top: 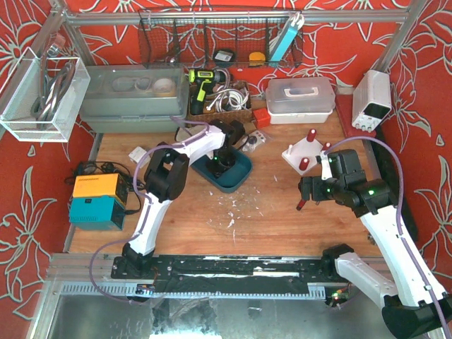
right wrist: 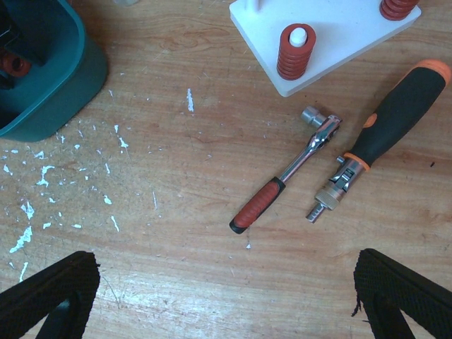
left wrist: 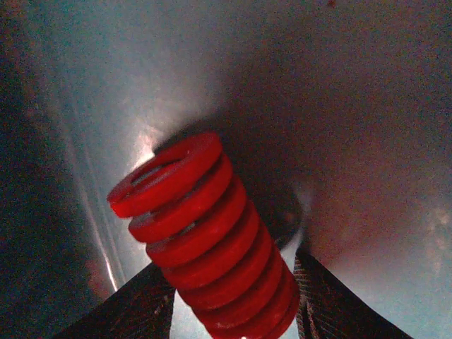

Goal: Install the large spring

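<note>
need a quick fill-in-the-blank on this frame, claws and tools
The left claw grips a spring coloured ____. The right claw hangs ____, holding nothing. In the right wrist view, the ratchet lies ____ of the screwdriver.
Missing: red; open; left.

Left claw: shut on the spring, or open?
Shut on the spring. In the left wrist view, both fingers of the left claw press the sides of its lower coils.
</note>
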